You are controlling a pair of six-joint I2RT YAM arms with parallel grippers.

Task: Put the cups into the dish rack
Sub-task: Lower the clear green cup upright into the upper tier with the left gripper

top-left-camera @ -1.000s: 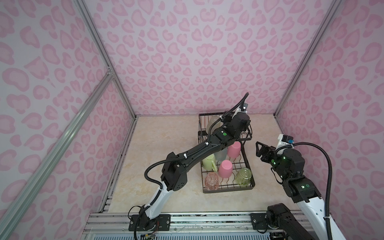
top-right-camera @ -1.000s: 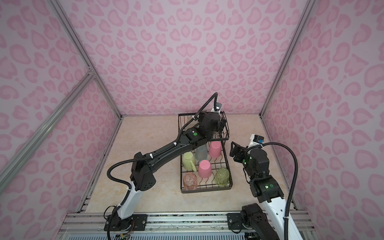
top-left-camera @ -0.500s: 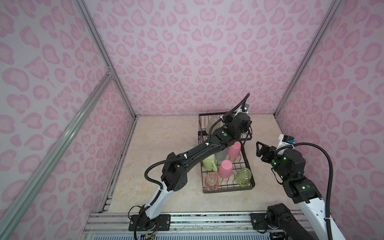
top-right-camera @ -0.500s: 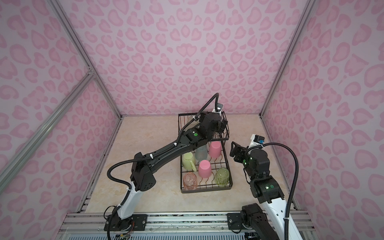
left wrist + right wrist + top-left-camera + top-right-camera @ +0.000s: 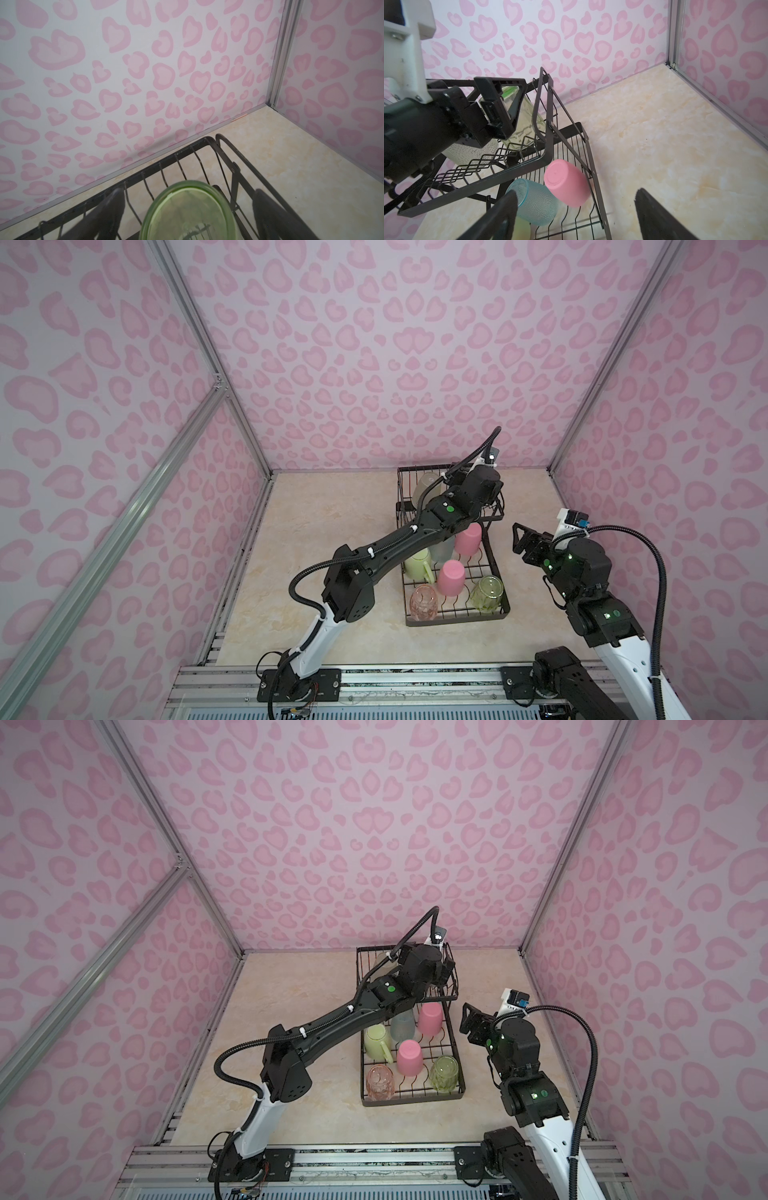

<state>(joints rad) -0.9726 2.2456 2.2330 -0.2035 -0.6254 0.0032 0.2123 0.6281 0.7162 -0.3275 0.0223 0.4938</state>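
In both top views the dish rack (image 5: 457, 619) stands on the desk (image 5: 324, 539). Its lower tray holds a pale-green mug (image 5: 417, 565), a teal tumbler (image 5: 442, 549), a pink tumbler by the basket (image 5: 468, 537), a mid-tray pink tumbler (image 5: 451, 577), a pink glass (image 5: 424, 601) and a lower green glass (image 5: 486, 592). A whitish tumbler (image 5: 426, 489) leans in the rack's raised basket, where the left pincer (image 5: 445, 972) reaches in. The right pincer (image 5: 524, 540) hangs just beside the rack, apart from every cup.

In the left wrist view, the upper green glass (image 5: 187, 214) sits in the basket between the left pincer's fingers (image 5: 112, 209). They are spread wide with a gap on each side, gripping nothing.

In the right wrist view, the right pincer's fingers (image 5: 658, 218) stand wide apart and empty. Ahead of them, the teal tumbler and the pink tumbler by the basket lie under the rack's basket. Above, the upper green glass sits tilted.
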